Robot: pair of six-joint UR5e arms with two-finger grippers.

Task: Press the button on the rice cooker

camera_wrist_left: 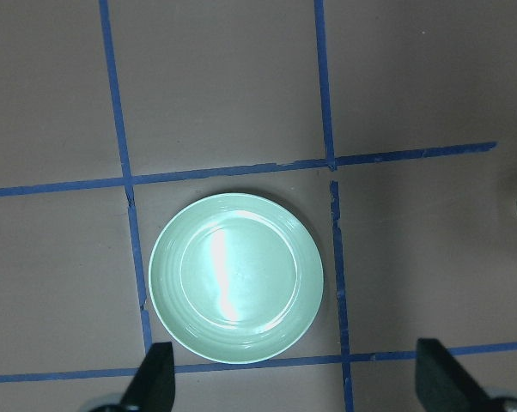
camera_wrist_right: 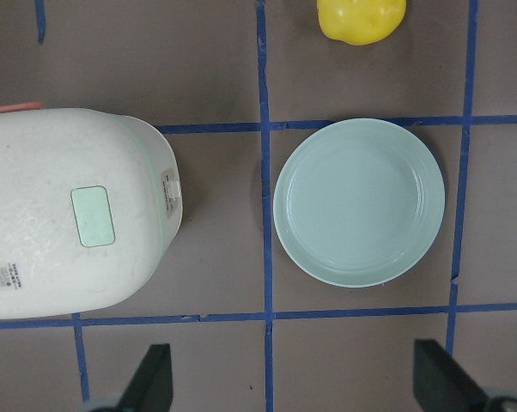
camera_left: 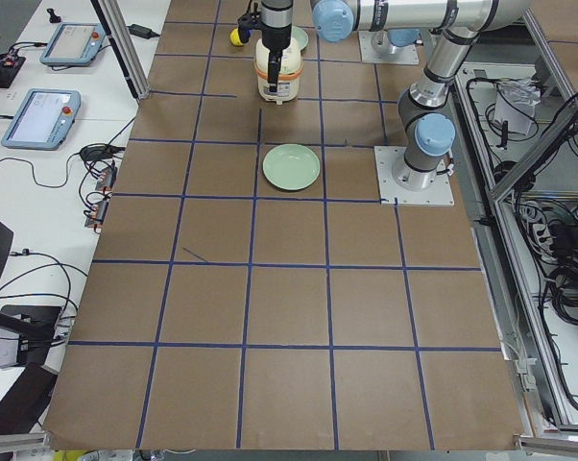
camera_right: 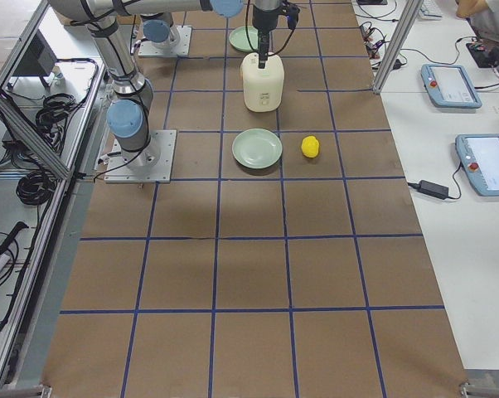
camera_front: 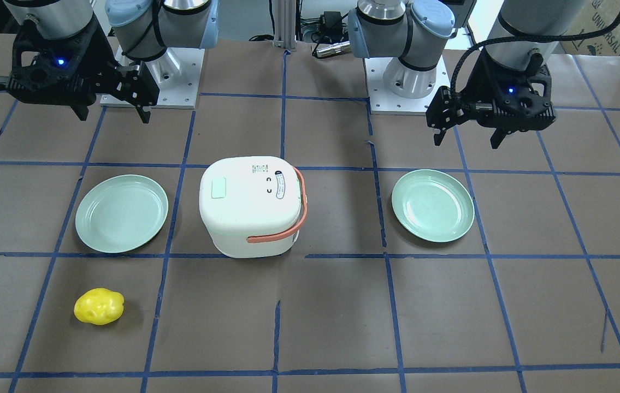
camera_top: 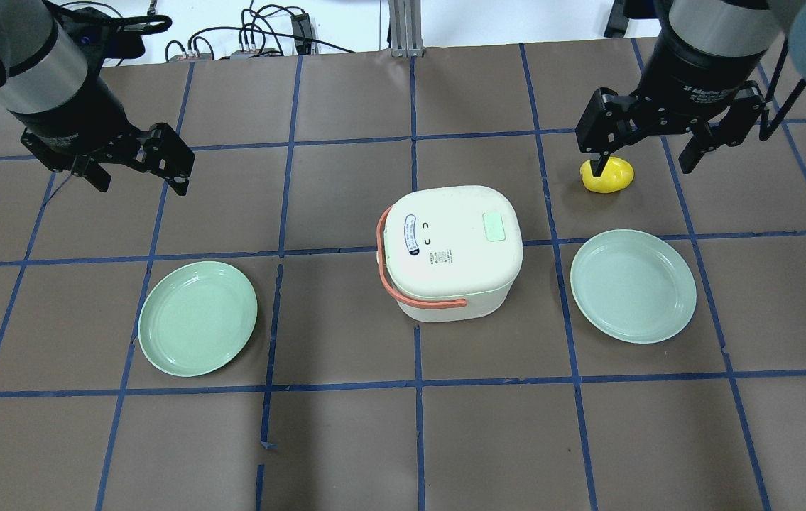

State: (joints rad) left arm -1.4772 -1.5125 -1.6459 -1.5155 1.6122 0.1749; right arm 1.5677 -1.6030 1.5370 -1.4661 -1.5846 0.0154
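Note:
The white rice cooker (camera_top: 449, 248) with an orange handle stands at the table's middle, lid shut. A pale green rectangular button (camera_top: 496, 227) sits on its lid and also shows in the right wrist view (camera_wrist_right: 93, 216) and the front view (camera_front: 218, 188). My left gripper (camera_top: 140, 186) is open and empty, raised above the table to the cooker's left. My right gripper (camera_top: 644, 169) is open and empty, raised to the cooker's right, away from a yellow lemon (camera_top: 612, 177). Neither gripper touches the cooker.
A pale green plate (camera_top: 198, 317) lies left of the cooker, below my left gripper (camera_wrist_left: 297, 386). A second green plate (camera_top: 633, 285) lies to its right. The lemon (camera_front: 99, 306) lies on the far side of the right plate. Blue tape lines grid the brown table.

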